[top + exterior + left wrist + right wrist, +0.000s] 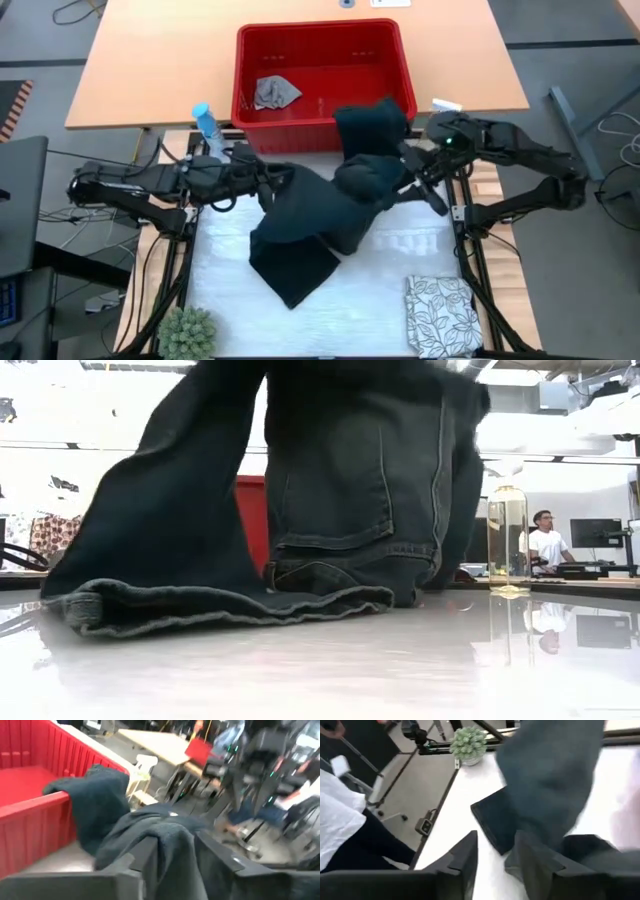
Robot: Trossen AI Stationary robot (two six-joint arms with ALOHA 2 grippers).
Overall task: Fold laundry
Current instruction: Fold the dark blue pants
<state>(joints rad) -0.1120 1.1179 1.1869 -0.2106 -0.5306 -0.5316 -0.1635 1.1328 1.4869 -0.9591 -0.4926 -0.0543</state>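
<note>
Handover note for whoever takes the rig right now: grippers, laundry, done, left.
Left gripper: at the jeans' left side, cloth between its fingers.
Right gripper: at their right side; grip unclear.
Jeans: bunched, one part over the red basket's rim, a leg on the table.
Done: leaf-print cloth folded, front right.
Left: jeans; grey cloth in the basket.

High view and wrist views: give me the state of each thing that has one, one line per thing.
jeans: unfolded, bunched, one end draped over the basket's front rim, rest on the table.
leaf-print cloth: folded, flat at the table's near right corner.
grey cloth: crumpled inside the red basket.
left gripper: fingers apart, jeans fabric between them.
right gripper: fingers apart, nothing clamped.
</note>
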